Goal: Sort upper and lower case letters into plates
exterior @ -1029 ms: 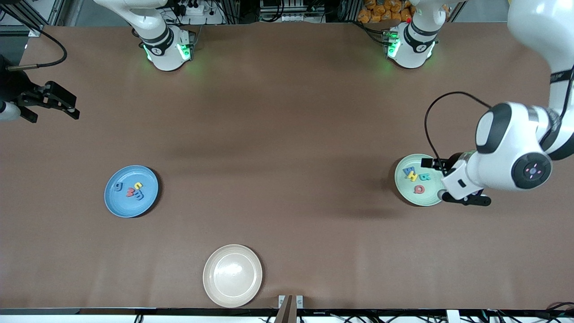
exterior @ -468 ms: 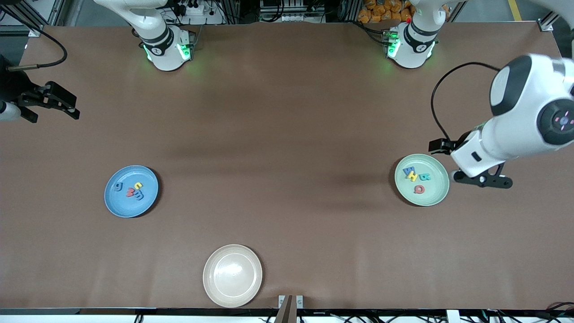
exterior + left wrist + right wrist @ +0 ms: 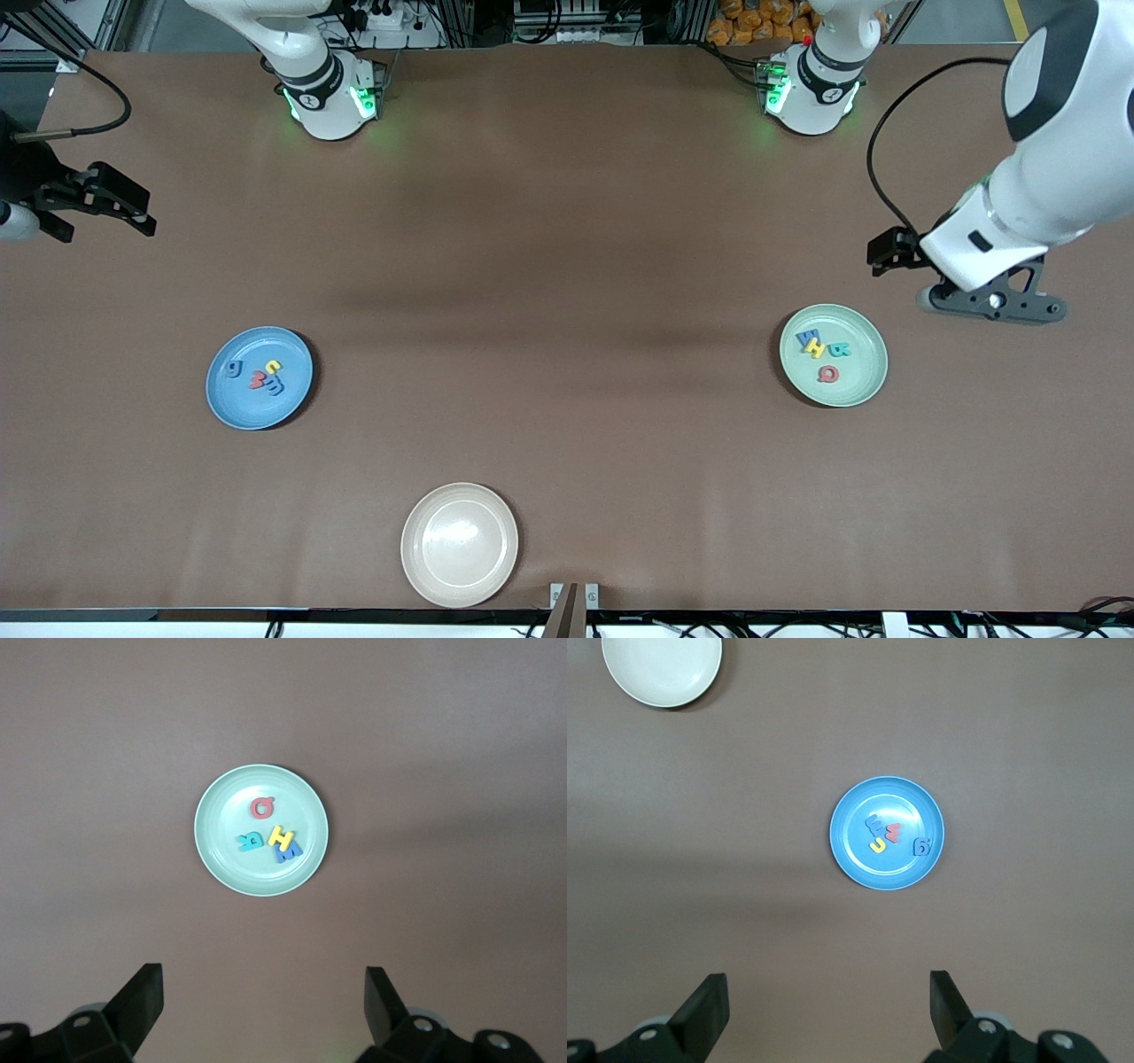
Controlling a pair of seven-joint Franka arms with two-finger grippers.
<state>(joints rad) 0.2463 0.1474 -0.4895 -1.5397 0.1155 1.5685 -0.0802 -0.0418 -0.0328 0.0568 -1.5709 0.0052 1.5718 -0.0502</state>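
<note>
The pale green plate lies toward the left arm's end of the table and carries a blue letter, a yellow letter, a teal letter and a red letter. In the left wrist view the green plate shows the same letters, among them the red letter. My left gripper hangs open and empty over bare table beside that plate. The blue plate holds several letters, such as a red letter and a yellow letter. My right gripper waits open and empty, high above the right arm's end of the table.
A cream-beige plate with nothing on it sits near the table edge closest to the front camera. Both arm bases stand along the table edge by the robots. A black cable loops off the left arm.
My left gripper has risen off the green plate, uncovering the plate. The right arm has not moved.
</note>
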